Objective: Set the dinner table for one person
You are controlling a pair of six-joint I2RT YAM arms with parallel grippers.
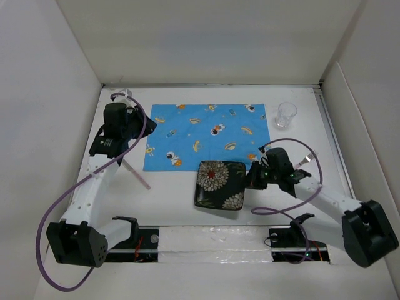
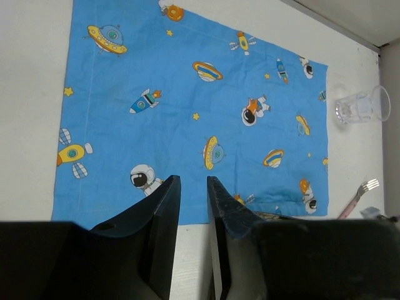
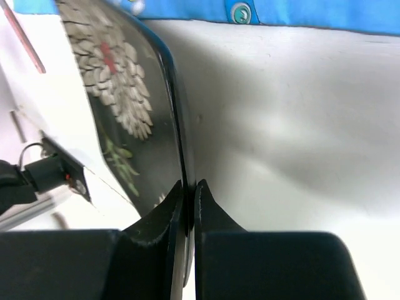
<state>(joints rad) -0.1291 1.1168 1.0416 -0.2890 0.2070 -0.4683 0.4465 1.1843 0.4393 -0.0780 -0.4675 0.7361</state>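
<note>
- Right gripper [image 3: 188,190] clamped on plate [image 3: 115,87] rim. Plate sits at mat's [image 3: 312,12] near edge, on table [image 3: 281,125] or just off, can't tell.
- I'd hold it level, carry to mat centre. Left gripper [image 2: 192,187] slightly open, empty, above mat.

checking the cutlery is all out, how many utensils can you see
2. A fork lies right of the plate; a pink-handled utensil lies left of the plate, its head unclear. Others may hide under the arms.
</note>
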